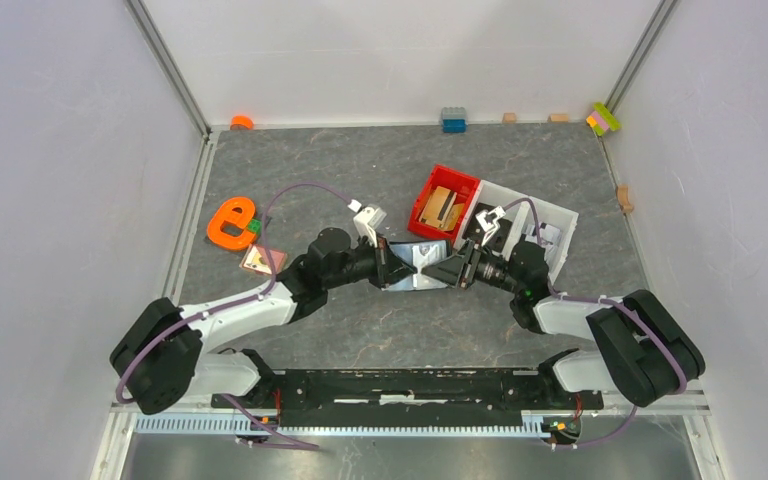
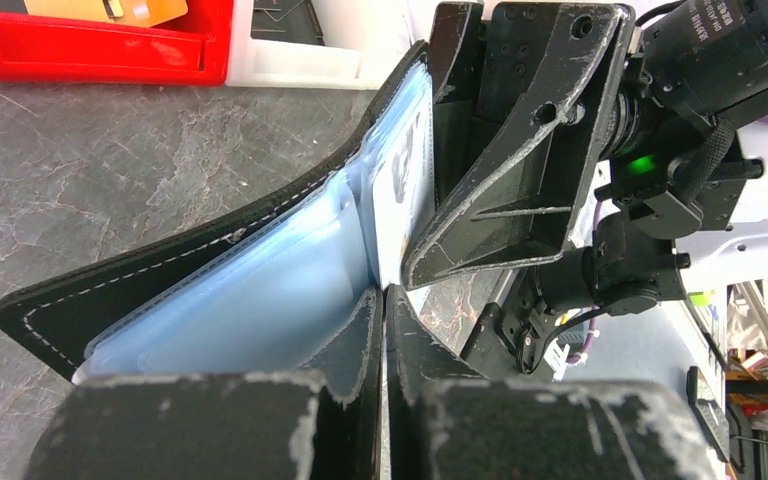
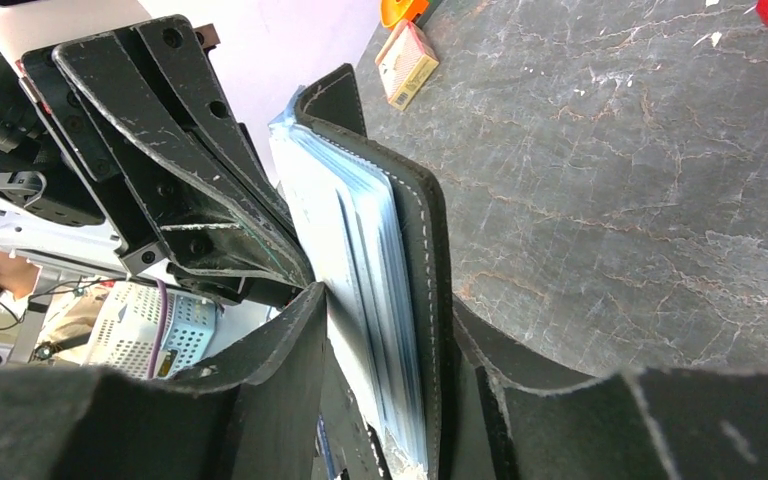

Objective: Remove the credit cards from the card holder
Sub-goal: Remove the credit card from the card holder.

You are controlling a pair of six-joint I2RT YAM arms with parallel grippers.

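Where L gripper (image 2: 384,320) bites: fingers clenched tight on a thin inner sleeve (image 2: 250,300) of the wallet (image 2: 150,280), near the fold. Whether a card edge is caught too, can't tell.
Why so: prob. to pin one side so the other arm has sth to pull against.
R gripper (image 3: 390,320): fingers straddle the opposite flap, black cover + blue stack btw them. Squeezing or slack, can't tell.
Why so: prob. to keep the flaps apart so the pockets fan open.
Wallet pos.: mid-table, spread in a V btw both grippers, in front of red bin (image 1: 430,200) & white bin (image 1: 558,215). Lifted off the table.
Whitish card (image 2: 400,190): seems to show through a pocket; rest hidden.
Small box (image 1: 258,259): on table (image 1: 360,170), well left, beside orange toy (image 1: 230,222).
Stage (guess): most cards not yet out.
Risk: pinch may drag plastic, not a card.
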